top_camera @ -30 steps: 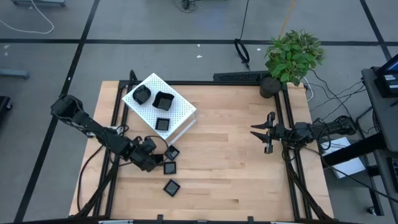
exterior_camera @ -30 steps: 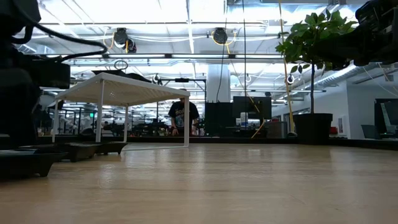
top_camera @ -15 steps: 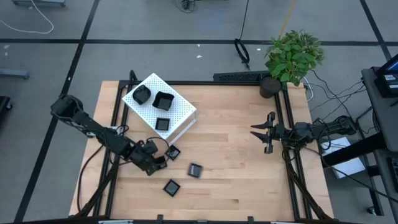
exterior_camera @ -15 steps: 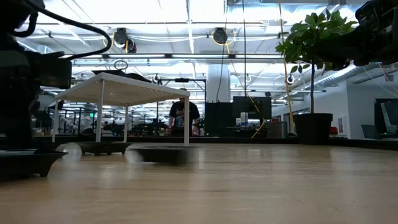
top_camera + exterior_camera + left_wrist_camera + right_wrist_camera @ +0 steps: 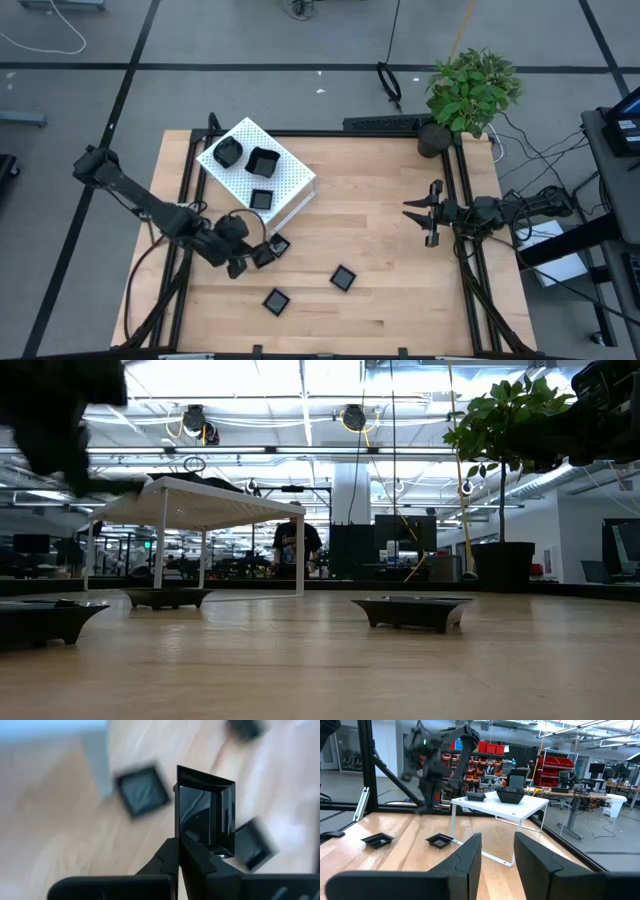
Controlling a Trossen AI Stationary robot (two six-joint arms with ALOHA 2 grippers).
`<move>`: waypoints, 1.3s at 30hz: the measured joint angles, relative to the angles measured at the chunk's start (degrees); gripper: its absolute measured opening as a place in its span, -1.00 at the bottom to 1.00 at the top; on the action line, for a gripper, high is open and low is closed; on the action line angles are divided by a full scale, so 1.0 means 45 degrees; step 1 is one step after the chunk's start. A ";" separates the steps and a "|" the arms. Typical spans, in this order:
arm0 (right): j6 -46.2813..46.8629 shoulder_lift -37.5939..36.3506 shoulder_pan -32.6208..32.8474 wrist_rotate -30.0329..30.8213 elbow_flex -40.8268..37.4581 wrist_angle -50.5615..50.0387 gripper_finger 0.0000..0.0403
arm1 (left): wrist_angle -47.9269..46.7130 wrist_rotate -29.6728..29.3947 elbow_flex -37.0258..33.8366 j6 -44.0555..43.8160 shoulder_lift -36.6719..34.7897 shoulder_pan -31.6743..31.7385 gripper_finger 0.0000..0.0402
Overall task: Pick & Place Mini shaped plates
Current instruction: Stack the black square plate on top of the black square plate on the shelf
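Note:
My left gripper (image 5: 258, 256) hangs over the table's left half, lifted above the wood, and is shut on one mini shaped plate (image 5: 206, 810), a glossy black square dish. Three more black plates lie flat on the wood: one (image 5: 278, 244) beside the gripper, one (image 5: 276, 300) nearer the front edge, one (image 5: 343, 278) toward the middle. Three others (image 5: 262, 161) sit on top of the white perforated box (image 5: 290, 180). My right gripper (image 5: 432, 215) waits open at the table's right side, with nothing between its fingers. My left gripper pinches the square plate by one side of its raised rim (image 5: 181, 827) between its two fingers (image 5: 197, 857). The fingers come slanting down from the table's left. The plate stands on edge beyond the fingertips, tipped up and lifted clear of the table.
A potted plant (image 5: 472, 90) stands at the far right corner. Black frame rails (image 5: 465, 200) run along the table's edges. A person (image 5: 293, 545) shows in the room behind. Bare wood lies between the plates and my right gripper.
My left gripper has shut on a plate and risen from the table, tipping the plate on edge. Another plate that lay beside its fingers has slid along the wood toward the table's right and now rests near the middle.

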 joint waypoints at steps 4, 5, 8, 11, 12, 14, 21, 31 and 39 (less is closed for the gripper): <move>0.0001 -0.0002 0.0001 0.0000 0.0000 0.0000 -0.49 | 0.0021 -0.1051 0.1042 0.1498 -0.0998 0.0005 -0.98; 0.0001 0.0000 0.0000 0.0000 0.0000 0.0000 -0.49 | 0.0020 -0.1277 0.1289 0.1699 -0.1250 0.0005 -0.98; 0.0004 0.0000 0.0000 0.0000 0.0000 0.0000 -0.49 | -0.0034 -0.2473 0.1874 0.1396 -0.1988 0.0097 -0.95; 0.0004 0.0000 0.0002 0.0000 0.0000 0.0000 -0.49 | -0.1135 -0.3795 0.2437 0.0010 -0.2602 0.0458 -0.94; -0.0001 0.0000 0.0003 0.0000 0.0000 0.0000 -0.49 | -0.1795 -0.4214 0.2545 -0.0639 -0.2775 0.0616 -0.96; -0.0001 0.0000 0.0005 0.0000 0.0000 0.0000 -0.49 | -0.3164 -0.4786 0.2566 -0.2225 -0.3070 0.1018 -0.98; 0.0004 -0.0002 0.0002 0.0000 0.0000 0.0000 -0.49 | -0.6105 -0.4884 0.2551 -0.5508 -0.3062 0.2432 -0.98; 0.0003 -0.0005 0.0003 0.0000 0.0000 0.0000 -0.49 | -0.5462 -0.4968 0.2551 -0.5284 -0.1432 0.2959 -0.98; 0.0004 -0.0003 0.0002 0.0000 0.0000 0.0000 -0.49 | -0.4876 -0.4625 0.2551 -0.5452 -0.0248 0.2952 -0.96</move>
